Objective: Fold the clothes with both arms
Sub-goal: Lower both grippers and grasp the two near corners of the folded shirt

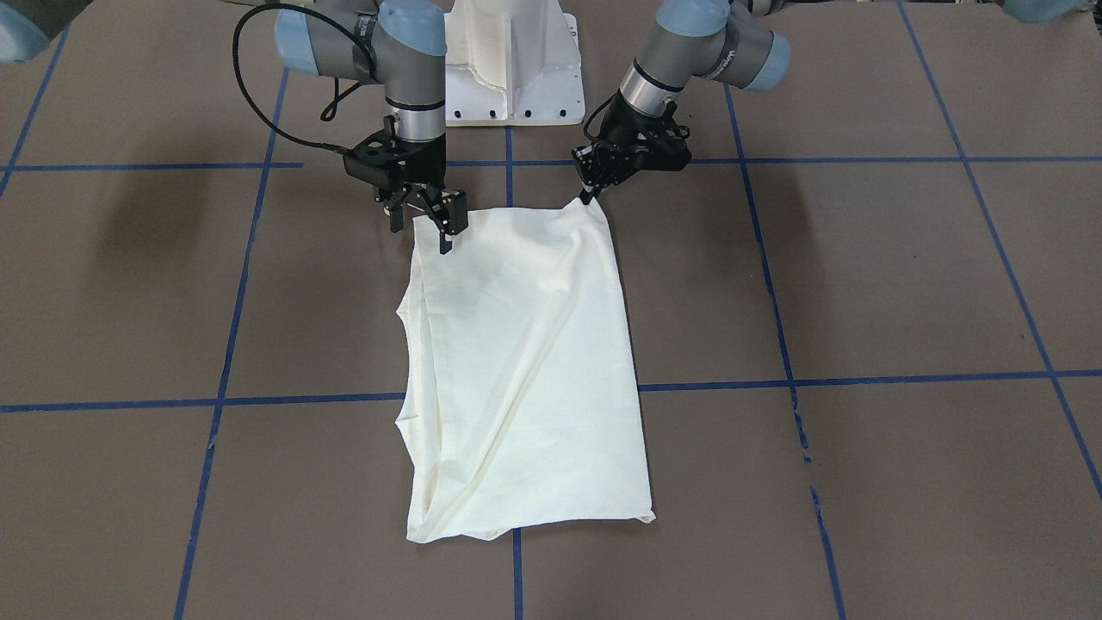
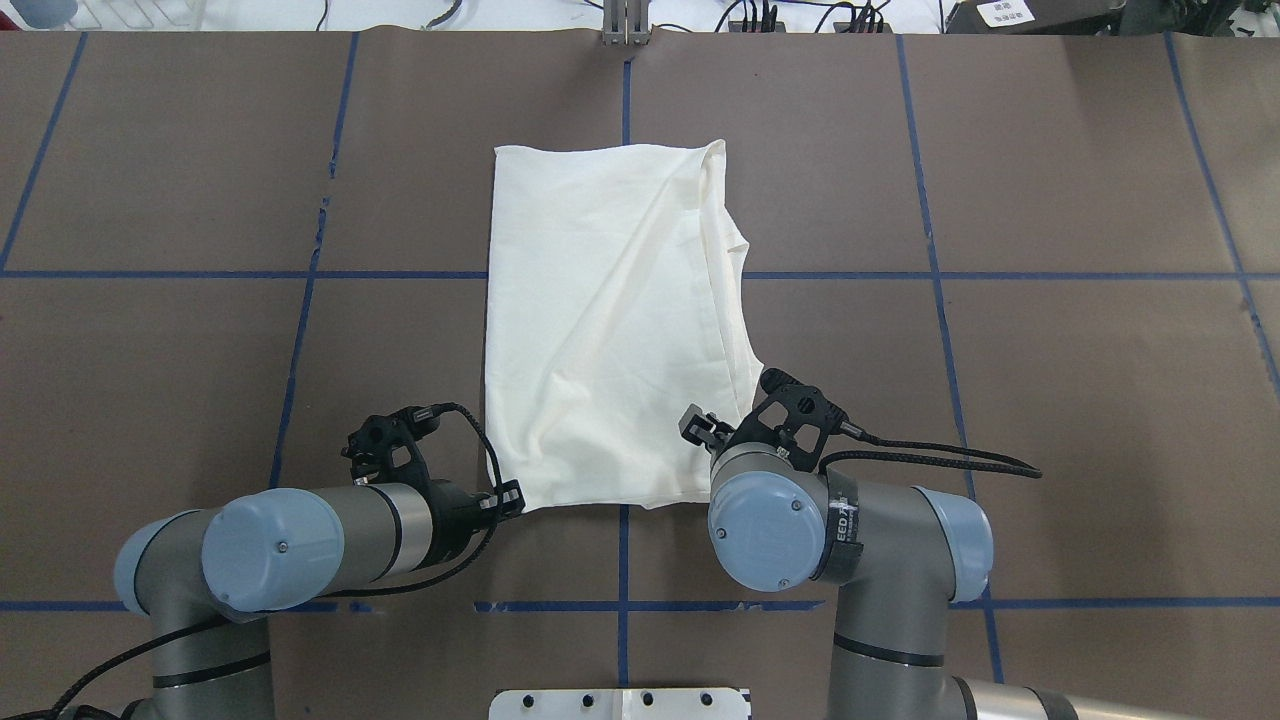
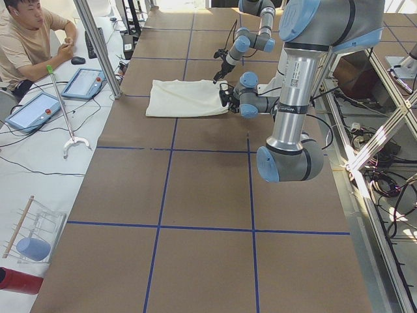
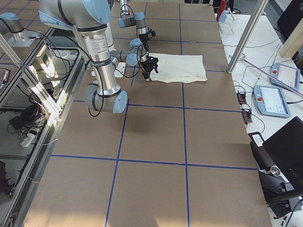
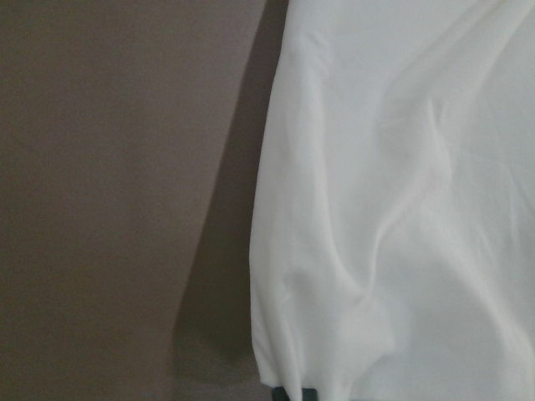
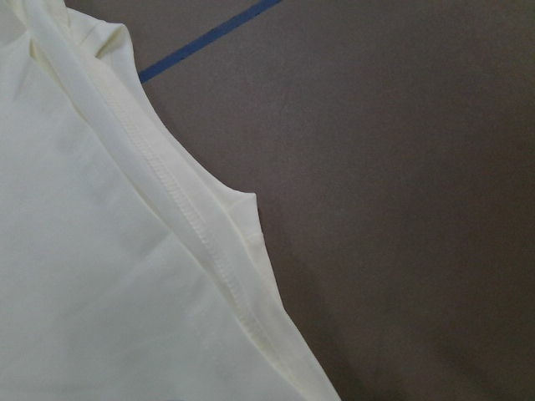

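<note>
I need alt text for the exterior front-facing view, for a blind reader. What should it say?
A cream T-shirt, folded into a long panel, lies on a brown table with blue tape lines. At its edge nearest the robot, the left gripper pinches one corner and the right gripper, fingers apart, is at the other.

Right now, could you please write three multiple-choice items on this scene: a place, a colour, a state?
1. Where on the T-shirt are the left end effector and the right end effector?
A. end nearest the robot
B. far end
C. middle
2. Colour of the tape lines on the table?
A. red
B. blue
C. yellow
3. The T-shirt is:
A. hanging
B. balled up
C. lying plain side up

1 A: both are at the corners by the pedestal.
2 B: blue grid on brown.
3 C: no print shows.
</note>
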{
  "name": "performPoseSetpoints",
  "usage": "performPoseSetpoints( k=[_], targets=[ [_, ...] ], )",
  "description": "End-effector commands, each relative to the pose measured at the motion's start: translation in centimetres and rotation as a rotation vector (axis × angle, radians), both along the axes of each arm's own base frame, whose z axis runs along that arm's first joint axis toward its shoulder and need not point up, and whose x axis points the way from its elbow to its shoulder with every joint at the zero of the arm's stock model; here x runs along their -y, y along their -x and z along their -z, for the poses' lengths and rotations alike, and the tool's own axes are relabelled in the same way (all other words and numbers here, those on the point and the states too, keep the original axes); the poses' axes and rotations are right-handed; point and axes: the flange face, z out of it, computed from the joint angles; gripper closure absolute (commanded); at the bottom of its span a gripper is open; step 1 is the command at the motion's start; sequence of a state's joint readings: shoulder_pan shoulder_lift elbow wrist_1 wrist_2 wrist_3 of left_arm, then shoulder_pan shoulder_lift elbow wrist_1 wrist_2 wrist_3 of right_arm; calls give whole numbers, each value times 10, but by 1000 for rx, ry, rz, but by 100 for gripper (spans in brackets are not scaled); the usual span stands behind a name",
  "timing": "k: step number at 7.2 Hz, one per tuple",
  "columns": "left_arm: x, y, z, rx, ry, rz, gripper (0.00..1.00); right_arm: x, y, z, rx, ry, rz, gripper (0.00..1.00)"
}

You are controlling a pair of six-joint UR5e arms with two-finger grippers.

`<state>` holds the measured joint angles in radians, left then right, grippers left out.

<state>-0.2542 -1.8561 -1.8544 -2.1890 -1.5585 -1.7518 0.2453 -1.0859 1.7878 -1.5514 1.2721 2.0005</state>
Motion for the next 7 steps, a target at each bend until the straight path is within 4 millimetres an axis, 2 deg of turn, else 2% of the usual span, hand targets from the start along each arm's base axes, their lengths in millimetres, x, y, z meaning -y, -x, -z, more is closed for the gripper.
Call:
performPoseSetpoints(
  k=[1,4,5,6,7],
  targets=[
    [-1,0,-2,2,2,0,100,4,13,-6,-26,-6,-9,8],
    [-4,-1,-2,2,2,-7,100,5,13,-5,-24,-6,-10,36],
    [-4,-2,-1,1,2,-7,100,5,14,-3,-9,-7,-12,86],
    [-4,-2,-1,1,2,-7,100,5,13,0,9,-10,-13,100],
    [-4,-2,-1,1,2,-7,100,5,13,0,9,-11,-12,100]
  ],
)
